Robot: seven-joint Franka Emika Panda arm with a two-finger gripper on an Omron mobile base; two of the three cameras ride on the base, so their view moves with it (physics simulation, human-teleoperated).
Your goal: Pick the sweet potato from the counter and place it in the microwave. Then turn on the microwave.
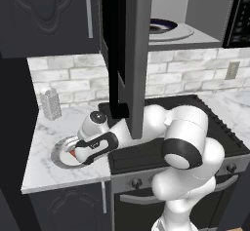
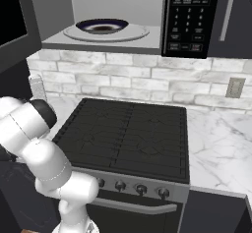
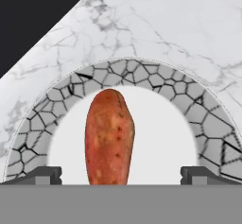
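The pick is in hand: the gripper [image 3: 120, 173] is poised with jaws wide apart over the sweet potato [image 3: 109, 138], which lies on a plate [image 3: 61, 95] near the counter [image 3: 189, 34]'s front edge — a descent and a closing are judged next. The potato's near end is cut off, and whether the fingertips [image 3: 42, 175] touch anything cannot be told — the microwave [image 2: 118, 30] is seen open above the stove.

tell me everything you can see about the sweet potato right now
The sweet potato is an orange-red oval with small darker speckles and a rough-looking skin. It lies flat on the white centre of a round plate with a grey cracked-mosaic rim, which sits on the marble counter. It lies between the open gripper fingertips, not yet gripped.
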